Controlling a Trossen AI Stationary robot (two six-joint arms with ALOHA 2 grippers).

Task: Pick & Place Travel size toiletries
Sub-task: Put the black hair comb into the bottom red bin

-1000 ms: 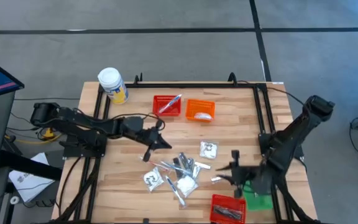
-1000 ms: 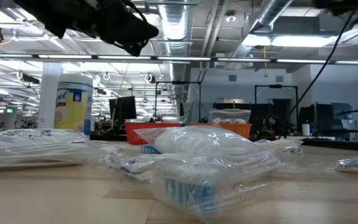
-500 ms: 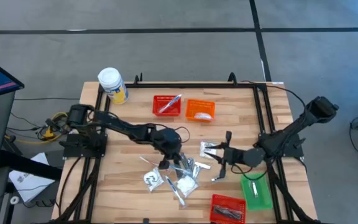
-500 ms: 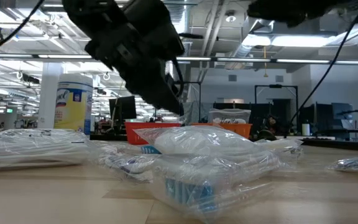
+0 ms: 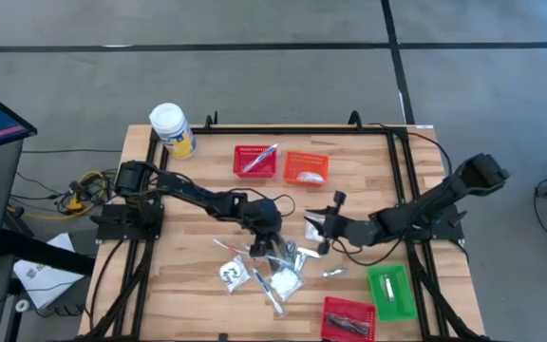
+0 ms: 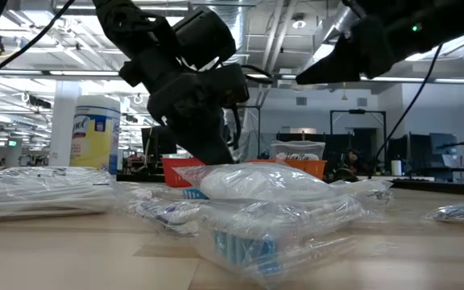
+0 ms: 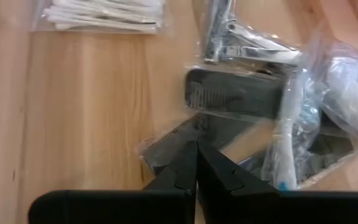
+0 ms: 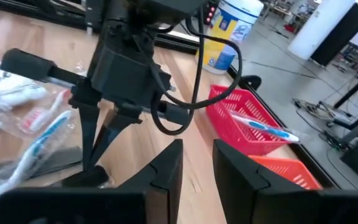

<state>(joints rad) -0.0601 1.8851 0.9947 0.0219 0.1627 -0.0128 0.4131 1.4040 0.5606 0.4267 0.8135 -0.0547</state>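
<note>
The left gripper (image 5: 259, 249) is down in the heap of travel size toiletries (image 5: 272, 266) at the middle of the table (image 5: 188, 285), its fingers (image 7: 185, 168) pressed fully together with the tips on a dark comb (image 7: 241, 99) in clear wrap; whether it is gripping anything I cannot tell. The right gripper (image 5: 323, 235) hangs just beside the heap, near a white packet (image 5: 317, 226), its 2 fingers (image 8: 166, 168) a narrow gap apart and holding nothing. More pieces lie apart (a cotton-swab packet (image 7: 101, 14), a silver stick (image 5: 334, 274)). A toothbrush (image 8: 269, 131) lies in the red basket (image 5: 254, 161), next to the orange basket (image 5: 306, 168).
</note>
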